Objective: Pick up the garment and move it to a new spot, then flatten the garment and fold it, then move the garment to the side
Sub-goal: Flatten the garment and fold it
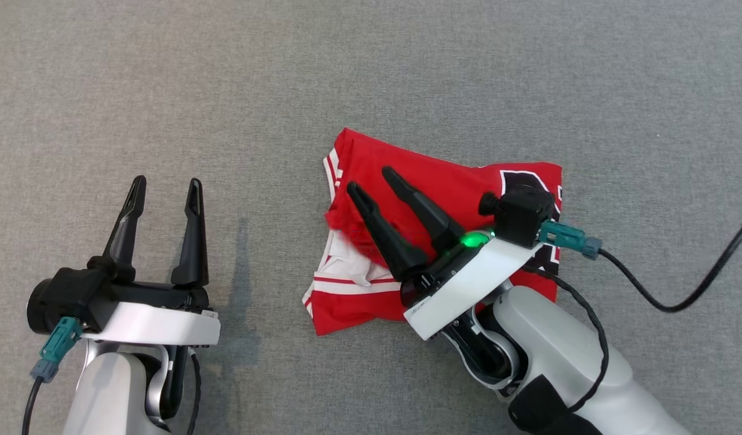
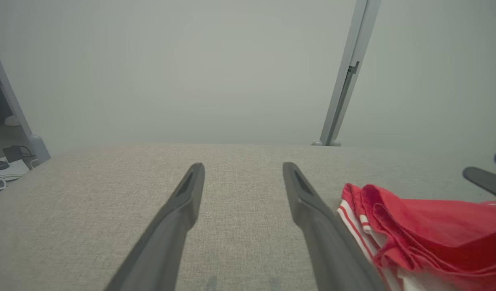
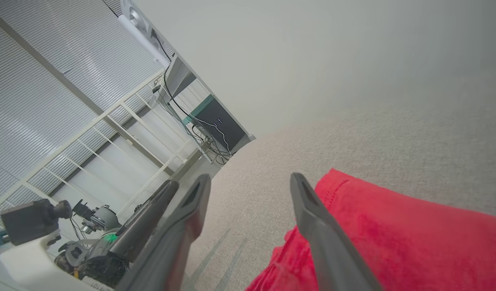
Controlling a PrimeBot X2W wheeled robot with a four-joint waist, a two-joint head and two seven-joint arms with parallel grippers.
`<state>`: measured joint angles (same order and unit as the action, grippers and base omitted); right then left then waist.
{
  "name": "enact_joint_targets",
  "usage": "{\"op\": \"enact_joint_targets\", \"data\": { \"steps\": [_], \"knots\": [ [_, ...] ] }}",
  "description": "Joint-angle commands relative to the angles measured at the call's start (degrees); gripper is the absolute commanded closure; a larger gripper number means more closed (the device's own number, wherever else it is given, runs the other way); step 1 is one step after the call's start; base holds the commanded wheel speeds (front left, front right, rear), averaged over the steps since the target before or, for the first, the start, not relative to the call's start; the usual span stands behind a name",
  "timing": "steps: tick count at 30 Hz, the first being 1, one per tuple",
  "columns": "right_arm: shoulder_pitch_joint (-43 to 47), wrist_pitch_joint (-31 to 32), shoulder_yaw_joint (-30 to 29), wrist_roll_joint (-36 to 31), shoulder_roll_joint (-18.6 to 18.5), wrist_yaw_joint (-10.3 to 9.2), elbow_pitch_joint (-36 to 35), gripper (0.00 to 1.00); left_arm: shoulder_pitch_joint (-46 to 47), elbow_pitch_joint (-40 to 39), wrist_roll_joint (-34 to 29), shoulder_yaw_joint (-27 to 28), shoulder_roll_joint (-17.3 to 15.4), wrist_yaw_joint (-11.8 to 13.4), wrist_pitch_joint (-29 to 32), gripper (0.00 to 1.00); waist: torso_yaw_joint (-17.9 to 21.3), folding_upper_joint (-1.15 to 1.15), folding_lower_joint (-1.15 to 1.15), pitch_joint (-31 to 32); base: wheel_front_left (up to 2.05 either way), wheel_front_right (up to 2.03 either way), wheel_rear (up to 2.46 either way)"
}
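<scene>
Red jersey (image 1: pixel 449 175) lies rumpled and partly folded on the grey table (image 1: pixel 165 72), right beneath the right tool (image 1: pixel 371 179), whose two fingers stand apart over the cloth, gripping nothing. The jersey's longer side runs slantwise to those fingers, its white-striped edge turned toward the left tool (image 1: pixel 167 181), its printed end back under the right wrist. The left tool sits well off on that striped side, fingers spread wide over bare table, nothing between them.
</scene>
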<state>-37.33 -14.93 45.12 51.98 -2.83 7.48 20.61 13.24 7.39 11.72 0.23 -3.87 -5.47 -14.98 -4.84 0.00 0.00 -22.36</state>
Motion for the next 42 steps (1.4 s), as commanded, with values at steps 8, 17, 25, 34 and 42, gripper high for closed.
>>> {"op": "enact_joint_targets", "data": {
  "steps": [8,17,25,34,42],
  "knots": [
    [1.03,-0.31,-10.15,-9.33,-0.54,0.04,-8.30,0.00,0.89,0.21,-0.83,0.96,-0.12,-0.30,-0.18,0.00,1.63,0.00,0.00,0.27,0.00,0.00,0.00],
    [9.87,-0.21,-25.70,-19.78,-6.00,0.04,-14.67,0.00,-0.67,0.16,-1.52,2.01,-0.37,-0.30,-0.18,0.00,2.98,0.00,0.00,1.74,0.00,0.00,0.00],
    [19.22,-0.21,-35.92,-25.46,-9.49,0.04,-15.55,0.00,-2.18,0.03,-1.85,2.65,-0.76,-0.09,-0.18,0.00,4.15,0.00,0.00,3.55,0.00,0.00,0.00],
    [28.28,1.06,-42.22,-30.39,-9.72,0.03,-17.48,0.00,-5.25,-0.57,-2.64,2.35,-1.27,0.33,-0.18,0.00,5.03,0.00,0.00,7.32,0.00,0.00,0.00],
    [33.78,3.62,-44.62,-32.19,-9.02,0.03,-19.53,0.00,-9.29,-1.10,-2.88,1.95,-1.68,0.95,0.39,0.00,5.23,0.00,0.00,11.29,0.00,0.00,0.00]
  ]
}}
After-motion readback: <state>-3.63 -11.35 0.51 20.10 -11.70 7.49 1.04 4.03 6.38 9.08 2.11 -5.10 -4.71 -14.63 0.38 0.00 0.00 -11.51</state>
